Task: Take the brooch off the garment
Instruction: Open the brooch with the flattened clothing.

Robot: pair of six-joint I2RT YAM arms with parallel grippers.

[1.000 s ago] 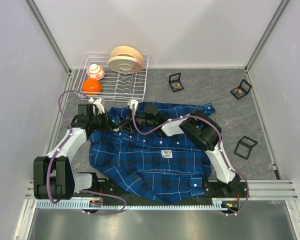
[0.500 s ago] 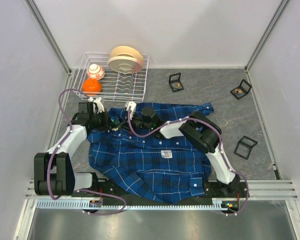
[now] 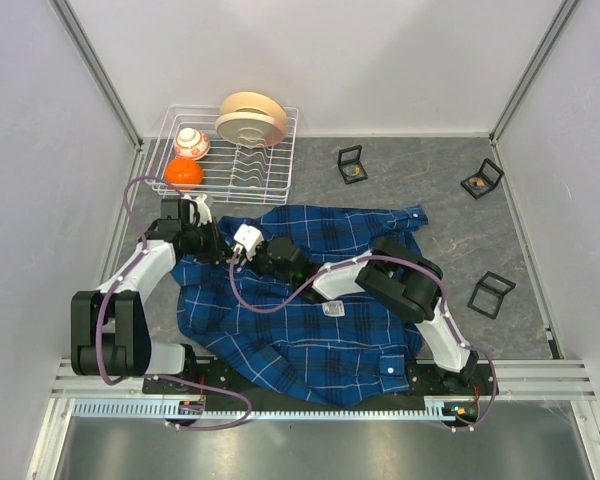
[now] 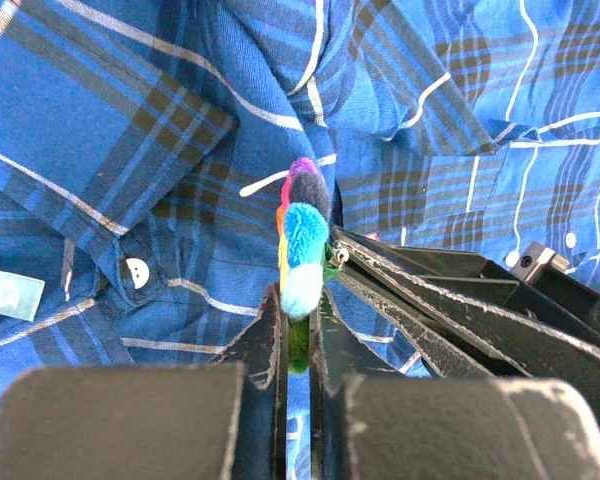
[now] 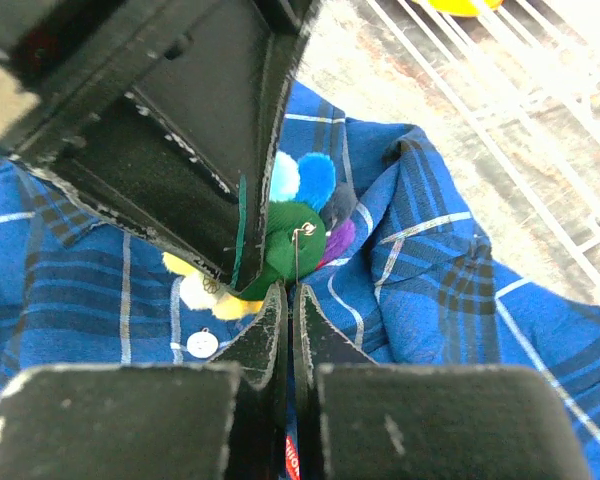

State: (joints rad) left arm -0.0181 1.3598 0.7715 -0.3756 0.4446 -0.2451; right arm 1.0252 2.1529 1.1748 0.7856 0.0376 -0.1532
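The garment (image 3: 310, 320), a dark-blue plaid shirt, lies spread on the table. The brooch (image 4: 302, 235) is a cluster of light-blue, purple, dark and yellow pom-poms on a green backing (image 5: 285, 240), near the collar. My left gripper (image 4: 298, 300) is shut on the green backing from below. The right gripper (image 5: 288, 290) is shut on the brooch's thin metal pin (image 5: 298, 250). In the top view both grippers meet at the shirt's upper left, left gripper (image 3: 212, 244) and right gripper (image 3: 236, 246), and they hide the brooch.
A white wire dish rack (image 3: 270, 175) stands behind the shirt with a patterned bowl (image 3: 191, 143), an orange (image 3: 183, 172) bowl and plates (image 3: 250, 116). Three small black open boxes (image 3: 351, 165) (image 3: 481, 180) (image 3: 492, 293) lie on the grey table to the right.
The right gripper has moved left to the brooch and shut on its pin. The left gripper has stayed shut on the brooch, hardly moving.
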